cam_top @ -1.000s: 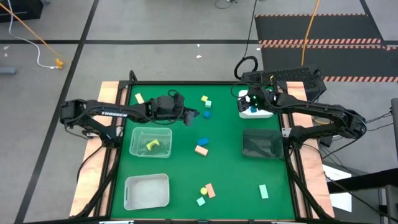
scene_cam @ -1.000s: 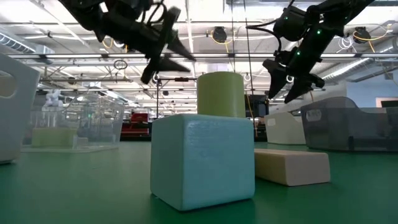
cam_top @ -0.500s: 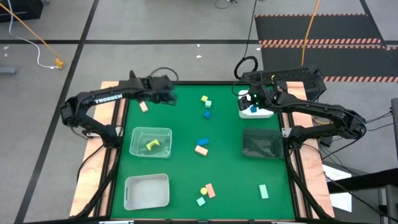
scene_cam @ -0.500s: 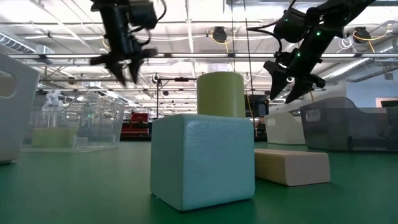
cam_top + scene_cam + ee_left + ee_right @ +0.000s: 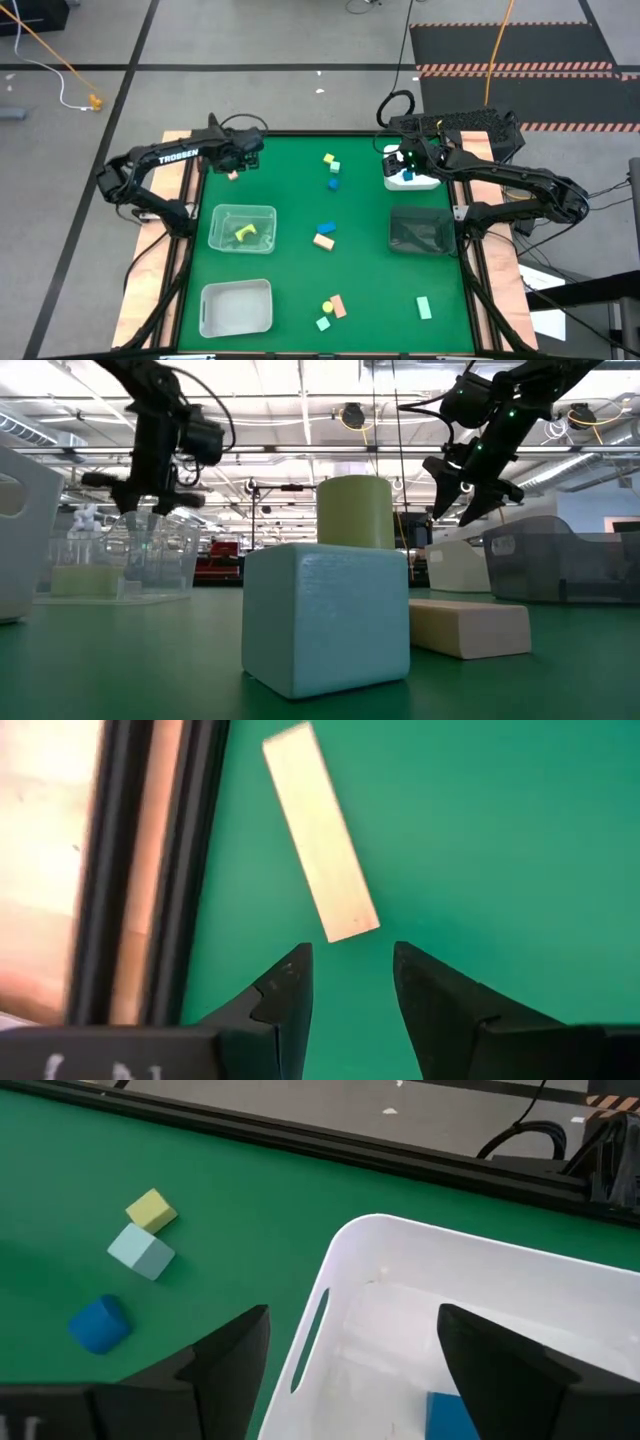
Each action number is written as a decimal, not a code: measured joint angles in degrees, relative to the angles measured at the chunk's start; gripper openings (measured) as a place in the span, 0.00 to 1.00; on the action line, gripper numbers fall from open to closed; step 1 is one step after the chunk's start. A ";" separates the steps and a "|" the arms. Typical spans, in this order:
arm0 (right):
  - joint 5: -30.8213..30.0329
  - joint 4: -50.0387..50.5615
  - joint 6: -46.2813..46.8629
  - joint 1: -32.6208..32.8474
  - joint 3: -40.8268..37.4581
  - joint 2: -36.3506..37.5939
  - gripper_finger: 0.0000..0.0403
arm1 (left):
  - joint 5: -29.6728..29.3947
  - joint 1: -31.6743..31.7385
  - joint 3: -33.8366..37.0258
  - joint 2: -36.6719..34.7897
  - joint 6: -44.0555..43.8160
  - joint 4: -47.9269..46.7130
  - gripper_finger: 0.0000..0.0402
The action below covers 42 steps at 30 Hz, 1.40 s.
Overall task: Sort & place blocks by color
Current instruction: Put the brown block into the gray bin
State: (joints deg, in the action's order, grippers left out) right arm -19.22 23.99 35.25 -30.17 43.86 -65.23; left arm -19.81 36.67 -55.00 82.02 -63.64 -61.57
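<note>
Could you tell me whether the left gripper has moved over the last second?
Yes. The left gripper has swung from further right toward the table's far left corner, over the peach bar.

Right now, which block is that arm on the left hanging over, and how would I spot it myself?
Start at the green table and go to its far left corner, beside the black edge rail. There the left gripper hangs, fingers apart, over a peach-orange bar lying flat. It is the only block in that corner; the others sit further right or nearer.
</note>
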 joint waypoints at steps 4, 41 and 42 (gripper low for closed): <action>0.00 -0.01 0.06 0.00 0.00 0.00 0.69 | 0.24 0.17 4.80 0.00 -3.45 5.04 0.36; 0.04 -0.20 0.08 0.02 0.00 -0.02 0.69 | -2.04 -2.42 10.69 -0.37 -4.99 19.26 0.36; 0.04 -0.22 0.08 0.02 0.00 -0.02 0.69 | -2.17 -2.45 10.68 -0.37 -5.63 19.32 0.36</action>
State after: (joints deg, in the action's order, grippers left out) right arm -19.18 23.77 35.33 -30.15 43.86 -65.25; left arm -21.99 34.22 -44.31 81.65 -69.27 -42.25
